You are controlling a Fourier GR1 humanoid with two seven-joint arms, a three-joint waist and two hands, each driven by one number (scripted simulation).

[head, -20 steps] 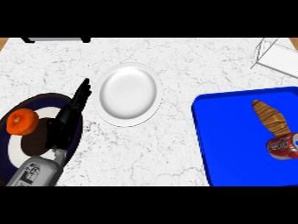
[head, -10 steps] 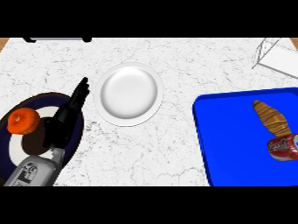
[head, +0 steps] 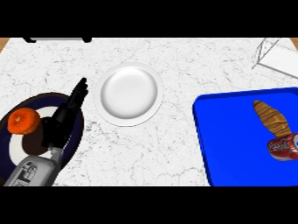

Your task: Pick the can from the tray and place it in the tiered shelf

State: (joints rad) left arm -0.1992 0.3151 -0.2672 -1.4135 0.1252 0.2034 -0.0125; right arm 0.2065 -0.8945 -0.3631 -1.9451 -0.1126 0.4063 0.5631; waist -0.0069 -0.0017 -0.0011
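Fingers (head: 79, 92) of left hand (head: 66, 114) straight, empty, beside white plate (head: 129, 93); can (head: 289, 147) touching croissant (head: 272, 118) in blue tray (head: 232, 140).

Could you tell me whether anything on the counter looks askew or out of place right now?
No: the red can stands upright in the blue tray, touching a brown croissant. The left robot hand rests open over the dark plate.
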